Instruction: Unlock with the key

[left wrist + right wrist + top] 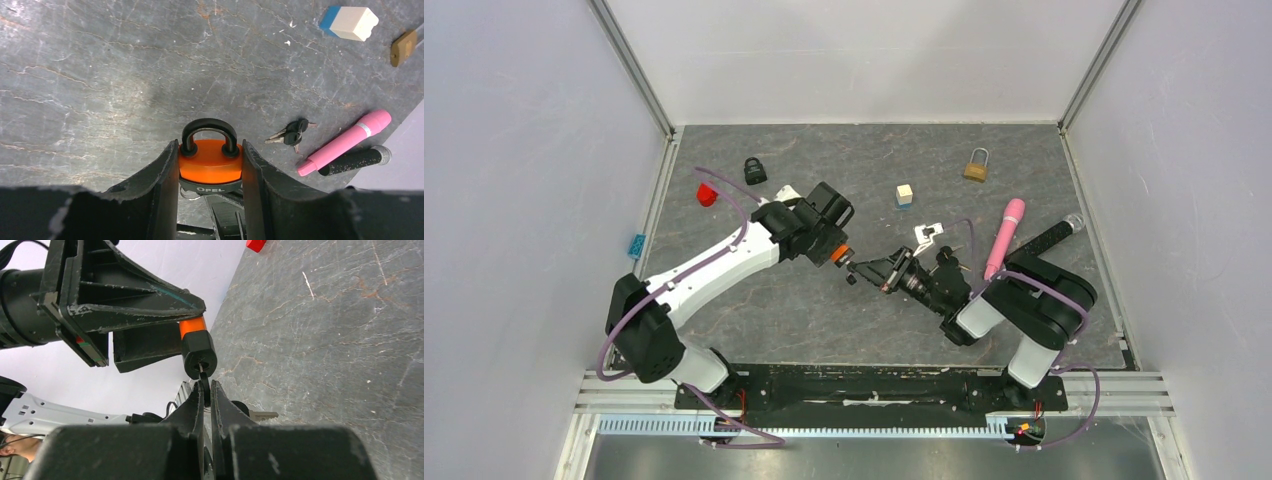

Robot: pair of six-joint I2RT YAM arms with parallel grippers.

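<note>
While left tool [210,150] clamps padlock [210,164], key [202,374] in right tool [206,385] meets keyhole [200,362].

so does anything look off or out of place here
Nothing much. The left gripper holds the orange padlock squarely, shackle closed, and the right gripper has the key in its keyhole. Only the fingers look scuffed along their edges.

My arms meet tip to tip.
Left gripper [210,152] clamps the orange padlock [210,170]; right gripper [206,390], facing it, pinches the key [202,372].
</note>
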